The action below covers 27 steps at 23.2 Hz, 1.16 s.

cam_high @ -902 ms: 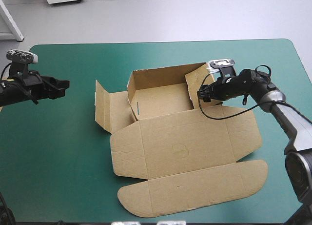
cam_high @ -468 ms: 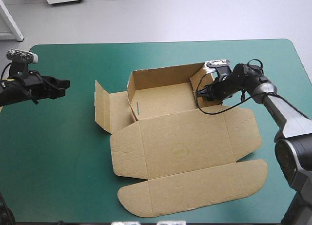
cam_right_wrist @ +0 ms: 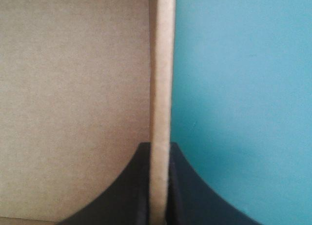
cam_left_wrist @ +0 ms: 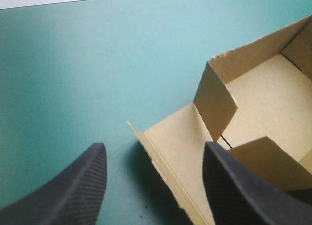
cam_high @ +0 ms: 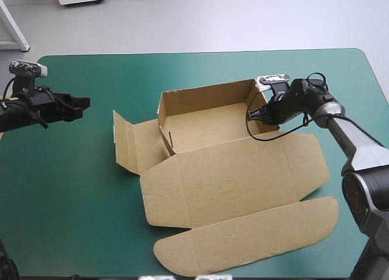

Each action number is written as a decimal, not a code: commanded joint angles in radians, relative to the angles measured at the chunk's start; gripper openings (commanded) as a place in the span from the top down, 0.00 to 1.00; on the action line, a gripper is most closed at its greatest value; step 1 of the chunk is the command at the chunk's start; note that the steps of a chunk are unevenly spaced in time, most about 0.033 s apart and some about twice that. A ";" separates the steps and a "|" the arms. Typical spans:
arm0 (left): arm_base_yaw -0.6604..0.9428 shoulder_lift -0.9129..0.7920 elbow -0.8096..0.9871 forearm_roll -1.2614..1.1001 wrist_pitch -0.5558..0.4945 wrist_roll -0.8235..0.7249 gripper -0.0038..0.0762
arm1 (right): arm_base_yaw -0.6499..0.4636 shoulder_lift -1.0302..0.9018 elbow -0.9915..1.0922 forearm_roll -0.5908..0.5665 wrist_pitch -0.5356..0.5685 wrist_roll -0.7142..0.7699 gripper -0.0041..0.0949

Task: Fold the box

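Left middle of the high view: your left end effector (cam_high: 74, 105) hangs over bare counter (cam_high: 73, 201), fingers spread wide, nothing in them, well apart from the box (cam_high: 231, 177). It looks parked and aimed. Its wrist view has the side flap (cam_left_wrist: 170, 152) just ahead, so it is probably waiting its turn on that flap.

Centre of frame: the box sits as a half-built tray. The far wall is up, the side flap is splayed out left and part raised, and the lid (cam_high: 243, 237) lies flat toward the lower edge.

Right of centre: your right end effector (cam_high: 254, 115) is pinched narrow on the box's right wall (cam_high: 255, 93). Its wrist view shows the board edge sandwiched between both fingers, with brown inside on one side and teal-green on the other. The grip is likely there to stand that wall up.

Versus earlier: that wall leaned into the tray and is now close to upright at the tray's right side. The whole box has slid slightly toward lower right. The left end effector has barely moved.
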 commanded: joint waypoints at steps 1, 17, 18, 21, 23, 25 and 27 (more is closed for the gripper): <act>-0.007 -0.028 -0.025 -0.071 -0.019 -0.002 0.43 | 0.000 -0.054 -0.053 -0.041 -0.044 0.096 0.96; -0.031 0.049 -0.025 -0.089 0.004 -0.043 0.43 | -0.002 -0.081 -0.099 -0.103 -0.069 0.185 0.96; -0.026 0.051 -0.025 -0.108 0.004 -0.026 0.43 | -0.012 -0.094 -0.099 -0.095 -0.082 0.185 0.96; 0.034 0.047 -0.025 -0.189 0.032 0.003 0.43 | -0.076 -0.124 -0.099 0.018 -0.083 0.098 0.96; 0.096 0.047 -0.025 -0.261 0.053 0.028 0.43 | -0.137 -0.145 -0.099 0.168 -0.078 0.001 0.96; 0.149 0.053 -0.025 -0.320 0.044 0.047 0.43 | -0.203 -0.170 -0.099 0.310 -0.066 -0.106 0.96; 0.158 0.065 -0.025 -0.329 0.044 0.050 0.43 | -0.224 -0.177 -0.099 0.374 -0.056 -0.152 0.96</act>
